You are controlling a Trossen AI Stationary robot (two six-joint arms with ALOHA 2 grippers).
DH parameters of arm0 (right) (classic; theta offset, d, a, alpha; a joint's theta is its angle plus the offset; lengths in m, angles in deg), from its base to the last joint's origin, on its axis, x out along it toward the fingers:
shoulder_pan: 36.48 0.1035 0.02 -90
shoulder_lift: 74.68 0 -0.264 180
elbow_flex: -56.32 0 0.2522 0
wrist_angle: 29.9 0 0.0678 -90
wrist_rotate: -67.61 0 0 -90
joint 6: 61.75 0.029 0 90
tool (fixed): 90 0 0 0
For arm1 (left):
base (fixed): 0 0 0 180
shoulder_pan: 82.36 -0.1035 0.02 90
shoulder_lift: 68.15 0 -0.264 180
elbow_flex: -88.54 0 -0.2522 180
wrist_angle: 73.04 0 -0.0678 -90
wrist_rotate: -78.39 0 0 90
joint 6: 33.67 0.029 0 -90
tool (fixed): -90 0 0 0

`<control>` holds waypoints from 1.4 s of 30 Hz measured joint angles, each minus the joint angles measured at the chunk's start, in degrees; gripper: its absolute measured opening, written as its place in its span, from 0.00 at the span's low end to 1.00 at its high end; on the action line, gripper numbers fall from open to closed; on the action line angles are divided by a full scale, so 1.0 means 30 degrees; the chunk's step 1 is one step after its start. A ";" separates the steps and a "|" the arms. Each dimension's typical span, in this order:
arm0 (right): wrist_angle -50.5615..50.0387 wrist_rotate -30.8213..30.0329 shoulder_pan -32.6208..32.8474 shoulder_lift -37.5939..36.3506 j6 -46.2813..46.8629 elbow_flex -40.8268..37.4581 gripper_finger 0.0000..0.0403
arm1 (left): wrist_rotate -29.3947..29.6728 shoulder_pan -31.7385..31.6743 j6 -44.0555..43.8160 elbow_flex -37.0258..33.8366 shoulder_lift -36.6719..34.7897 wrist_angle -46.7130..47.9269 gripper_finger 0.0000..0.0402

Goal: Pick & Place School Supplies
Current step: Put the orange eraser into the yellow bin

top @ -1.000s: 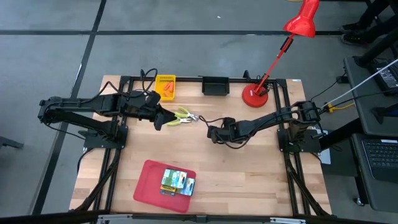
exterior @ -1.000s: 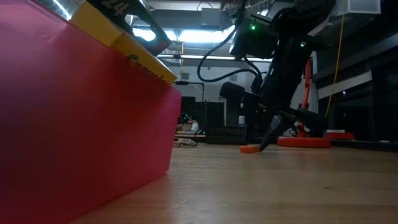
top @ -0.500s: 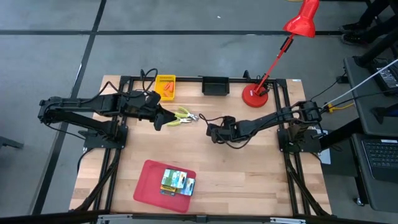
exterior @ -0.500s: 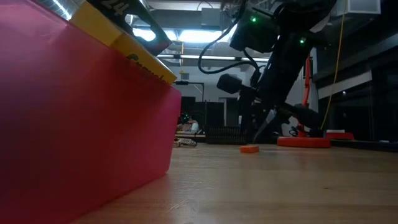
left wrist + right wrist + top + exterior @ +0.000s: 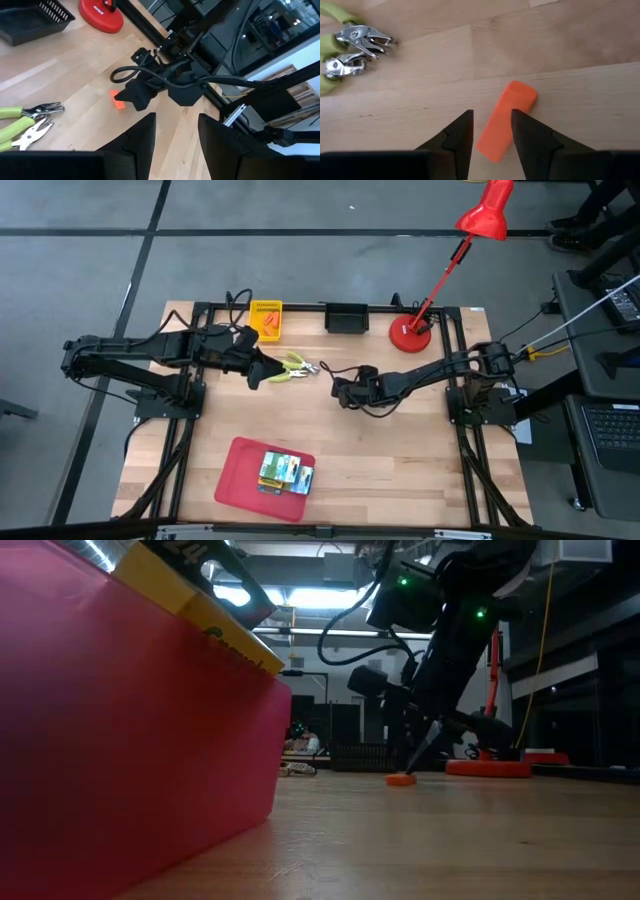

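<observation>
Your target right now is the orange piece (image 5: 507,121), a small block lying flat on the bare wood near the middle of the high view, and in the right wrist view it sits between the tips of the right gripper (image 5: 491,131), slanting up toward the right of that frame. The two dark fingers (image 5: 458,134) stand apart on either side of its near end, unclenched, with nothing grasped yet. Compared with a second ago, the low view shows that gripper (image 5: 418,753) has swung in from right of the piece (image 5: 401,779) to hang over it, tips close above it, so you are now lined up for the pick and, as I judge it, the next move is a short descent and a squeeze. Watch the slant of the block: the fingers may catch it on a corner and twist it. To the left in the high view lie the yellow-green implements (image 5: 292,367) with metal tips, and the left gripper (image 5: 262,370) hovers just beside them, parted and empty, having eased only slightly narrower. The red tray (image 5: 236,480) at lower centre of the high view already holds green-and-yellow boxes (image 5: 285,472). More orange pieces sit in the yellow bin (image 5: 266,320) at upper left of the table.
</observation>
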 joint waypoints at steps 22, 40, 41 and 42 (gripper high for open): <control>-0.1329 0.2623 0.0745 0.0419 -0.0253 0.0051 0.34 | -0.0017 -0.0004 0.0350 0.0000 0.0000 -0.0608 0.36; -0.1399 0.1852 0.0644 0.0372 -0.1127 0.0252 0.10 | -0.0493 0.0002 0.0371 0.0000 0.0000 -0.1040 0.36; -0.1424 0.1670 0.0704 0.0404 -0.1182 0.0359 0.09 | -0.0493 -0.0004 0.0371 0.0000 0.0000 -0.1040 0.36; -0.1424 0.1468 0.0788 0.0434 -0.1200 0.0446 0.08 | -0.0493 -0.0004 0.0371 0.0000 0.0000 -0.1040 0.36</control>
